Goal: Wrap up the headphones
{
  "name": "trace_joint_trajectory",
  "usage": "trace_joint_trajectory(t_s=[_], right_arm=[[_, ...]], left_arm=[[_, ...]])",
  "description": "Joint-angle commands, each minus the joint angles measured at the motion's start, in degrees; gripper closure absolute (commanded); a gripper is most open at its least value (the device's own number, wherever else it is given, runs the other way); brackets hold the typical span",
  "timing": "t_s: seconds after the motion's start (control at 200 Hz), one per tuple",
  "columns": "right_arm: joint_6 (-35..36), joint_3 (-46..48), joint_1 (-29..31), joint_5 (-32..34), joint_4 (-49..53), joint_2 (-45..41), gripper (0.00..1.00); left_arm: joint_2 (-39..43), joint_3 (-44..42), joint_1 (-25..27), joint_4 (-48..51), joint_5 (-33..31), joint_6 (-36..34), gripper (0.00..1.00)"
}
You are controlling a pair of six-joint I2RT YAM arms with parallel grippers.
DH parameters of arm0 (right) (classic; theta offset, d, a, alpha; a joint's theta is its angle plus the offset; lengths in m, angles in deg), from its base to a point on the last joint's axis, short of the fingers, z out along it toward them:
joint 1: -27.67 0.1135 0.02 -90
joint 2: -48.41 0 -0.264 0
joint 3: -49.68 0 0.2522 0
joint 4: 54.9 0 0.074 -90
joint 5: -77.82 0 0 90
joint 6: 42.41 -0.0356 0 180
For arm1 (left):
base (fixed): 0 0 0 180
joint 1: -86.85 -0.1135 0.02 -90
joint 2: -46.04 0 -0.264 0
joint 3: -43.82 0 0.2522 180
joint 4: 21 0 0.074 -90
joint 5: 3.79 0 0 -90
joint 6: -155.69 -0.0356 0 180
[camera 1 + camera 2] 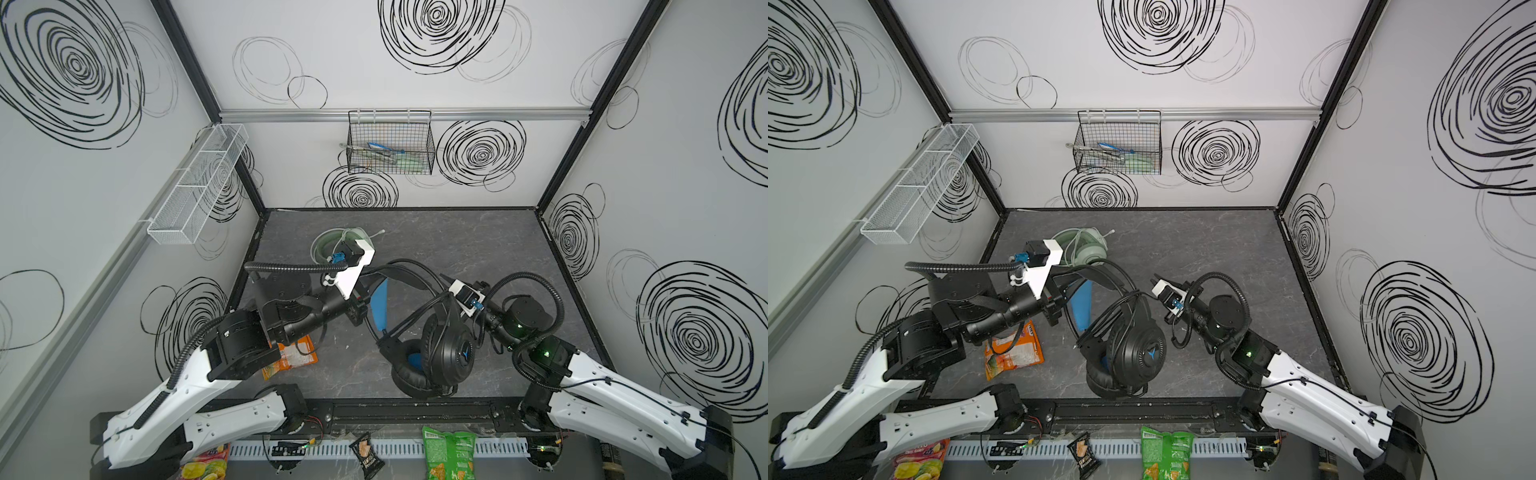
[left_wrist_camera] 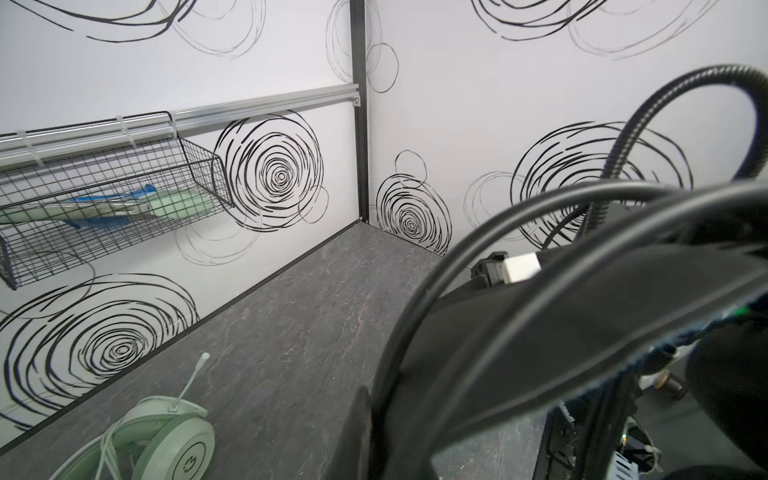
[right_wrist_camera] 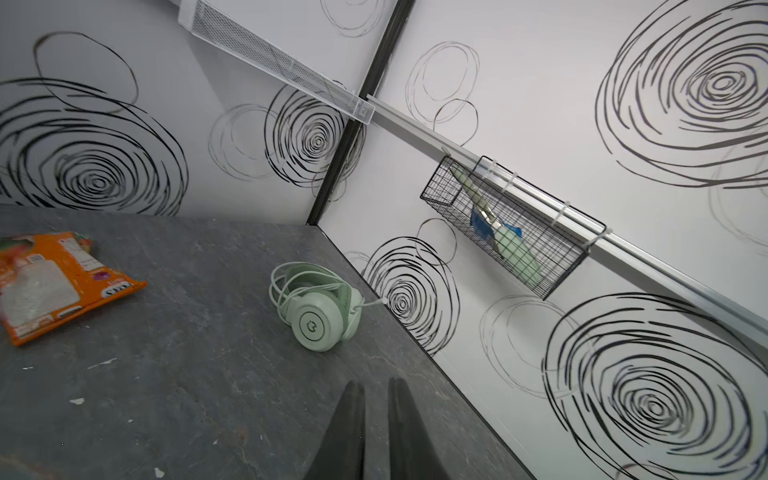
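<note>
Three snack bags are lying along the near edge, in front of the table (image 1: 478, 249): one yellow-red bag (image 1: 205, 465), one small dark packet (image 1: 365, 455), one green bag (image 1: 449, 455). A fourth, the orange bag (image 1: 297, 357), is lying on the table near left, partly under the left arm.

Two headphones in all. The black headphones (image 1: 451, 353) are hanging in the air front middle, two earcups toward the front edge. Their blue-lined headband is rising toward the left end effector (image 1: 365, 297), which is clamping tight on it, fingers mostly hidden under the wrist camera. The black cable (image 1: 415, 318) is running in several strands between headband and earcups.

The right end effector (image 3: 375, 386) is hovering just right of the headband, two fingers a narrow gap apart, gripping nothing.

The green headphones (image 3: 318, 320) are lying left of centre on the table near the back wall, white cable (image 3: 279, 296) looping round them, one mic boom poking out.

Two baskets are hanging on the walls: one white mesh basket (image 1: 199, 183) on the left wall, and one black wire basket (image 1: 390, 143) on the back wall, holding a few things.
</note>
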Motion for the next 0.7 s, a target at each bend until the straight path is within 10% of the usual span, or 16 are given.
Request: trace_joint_trajectory(t_s=[0.0, 0.695], right_arm=[[-2.4, 1.1, -0.3, -4.8, -6.6, 0.1, 0.84], [-9.4, 3.9, -0.1, -11.9, -13.0, 0.2, 0.76]], left_arm=[[0.0, 4.3, -0.3, -13.1, 4.7, 6.3, 1.0], [-4.9, 7.3, -2.4, -20.7, 2.9, 14.0, 1.0]])
